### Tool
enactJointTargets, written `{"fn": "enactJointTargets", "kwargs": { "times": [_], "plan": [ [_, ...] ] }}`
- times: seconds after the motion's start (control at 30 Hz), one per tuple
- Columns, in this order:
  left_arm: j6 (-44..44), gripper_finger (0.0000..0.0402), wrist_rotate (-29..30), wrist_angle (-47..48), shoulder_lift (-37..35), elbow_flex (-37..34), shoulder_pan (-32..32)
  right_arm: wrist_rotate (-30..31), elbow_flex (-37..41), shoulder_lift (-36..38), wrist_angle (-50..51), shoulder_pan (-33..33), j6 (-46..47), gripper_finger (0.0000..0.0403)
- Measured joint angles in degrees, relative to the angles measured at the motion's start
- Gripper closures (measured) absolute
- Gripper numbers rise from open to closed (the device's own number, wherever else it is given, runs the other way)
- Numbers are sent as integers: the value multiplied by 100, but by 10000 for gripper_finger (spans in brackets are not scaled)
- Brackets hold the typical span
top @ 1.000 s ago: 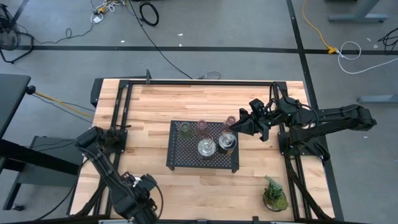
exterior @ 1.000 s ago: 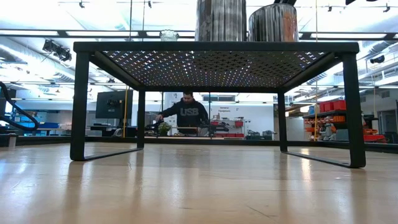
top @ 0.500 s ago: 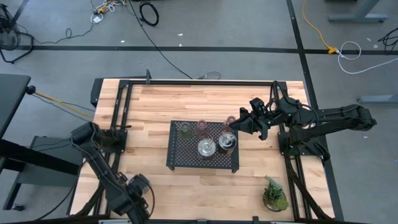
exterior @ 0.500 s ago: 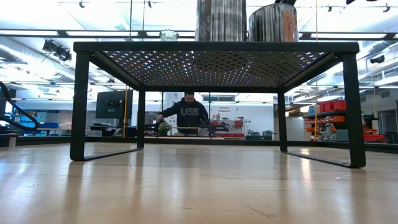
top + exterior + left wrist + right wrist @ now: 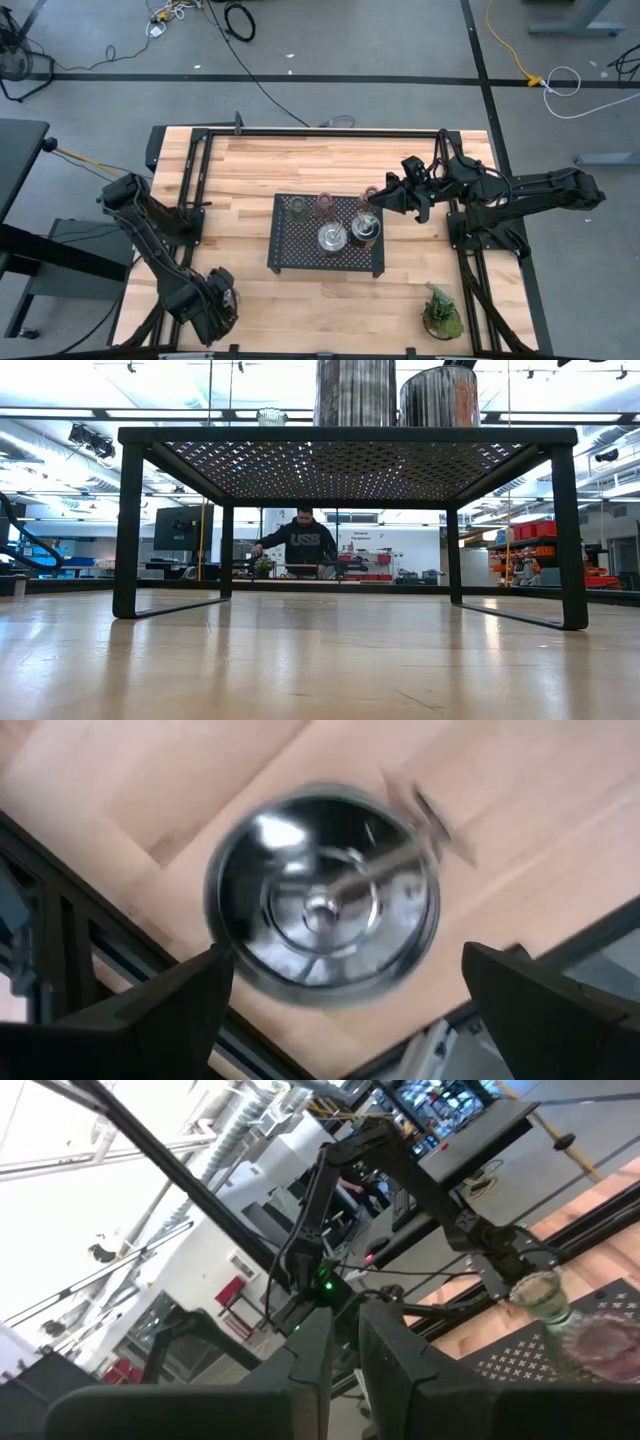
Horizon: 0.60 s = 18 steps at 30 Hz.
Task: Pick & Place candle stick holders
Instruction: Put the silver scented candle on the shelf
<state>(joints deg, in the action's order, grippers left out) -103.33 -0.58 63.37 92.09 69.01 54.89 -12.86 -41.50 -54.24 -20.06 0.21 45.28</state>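
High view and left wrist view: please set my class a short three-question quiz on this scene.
1. True or false: the potted plant stands on the black tray.
2. How many silver holders stand on the tray? A one, B two, C three.
3. Fill the gap: the left gripper is ___ over a third silver holder on the table.

Key: 1 false, it stands on the table; 2 B; 3 open.

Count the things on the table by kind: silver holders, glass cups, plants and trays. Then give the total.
Silver holders: 3
Glass cups: 3
Potted plant: 1
Black tray: 1
Total: 8
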Motion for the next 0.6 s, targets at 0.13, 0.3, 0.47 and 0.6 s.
{"fn": "enactJointTargets", "kwargs": {
  "times": [0.13, 0.3, 0.47, 0.6],
  "plan": [
    [45, 8, 57, 106, -7, -33, -59, 43, -2, 0, -2, -2, 15, 351],
    [46, 8, 2, 104, -8, -35, -118, 43, 0, 0, 2, -2, 13, 351],
    [96, 8, -2, 198, -74, -39, -175, 43, 0, 0, 1, -2, -69, 351],
    [94, 8, 77, 260, -184, -40, -175, 43, 0, 0, 20, -2, -91, 351]
  ]
}}
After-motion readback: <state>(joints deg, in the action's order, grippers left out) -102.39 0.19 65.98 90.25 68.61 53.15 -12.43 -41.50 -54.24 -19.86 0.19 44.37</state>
